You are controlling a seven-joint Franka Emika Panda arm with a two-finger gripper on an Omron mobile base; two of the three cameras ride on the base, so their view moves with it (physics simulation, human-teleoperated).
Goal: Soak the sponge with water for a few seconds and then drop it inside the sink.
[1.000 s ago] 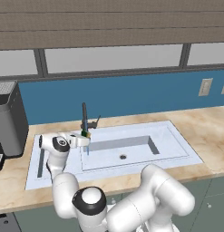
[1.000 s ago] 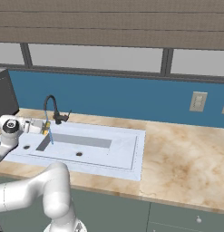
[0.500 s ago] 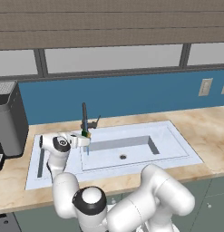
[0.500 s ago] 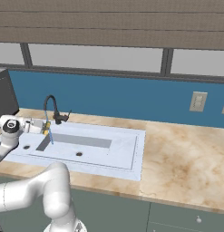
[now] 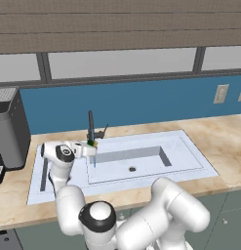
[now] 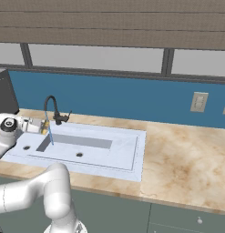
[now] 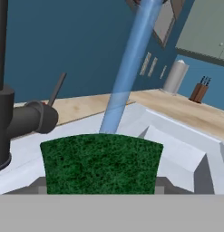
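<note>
Fingers of your white arm's two-finger gripper [image 5: 91,148] are clamped on the small flat sponge with the dark green top [image 7: 101,162], and you can see that green face spread wide across the bottom of the hand view, right in front of the camera. You are holding it up under the black curved faucet [image 6: 52,108], above the pale blue-white rectangular double-basin sink [image 5: 190,158], not down in either basin. In the left base view the sponge shows as a small green and yellow patch at the gripper, just beside the faucet's upright stem.

You have the thin pale-blue stream of water [image 7: 129,68] running straight down onto the sponge's far edge in the hand view; in the right base view the same stream drops from the faucet tip into the sink beside your gripper [image 6: 42,126]. The 2 dark round drains sit well apart from the sponge, 1 in the wide shallow basin and 1 in the small basin.

Around the sink you have the beige marbled counter [image 6: 186,159], a blue backsplash behind it, and a dark grey box-shaped appliance [image 5: 10,128] standing at the left end of the counter
</note>
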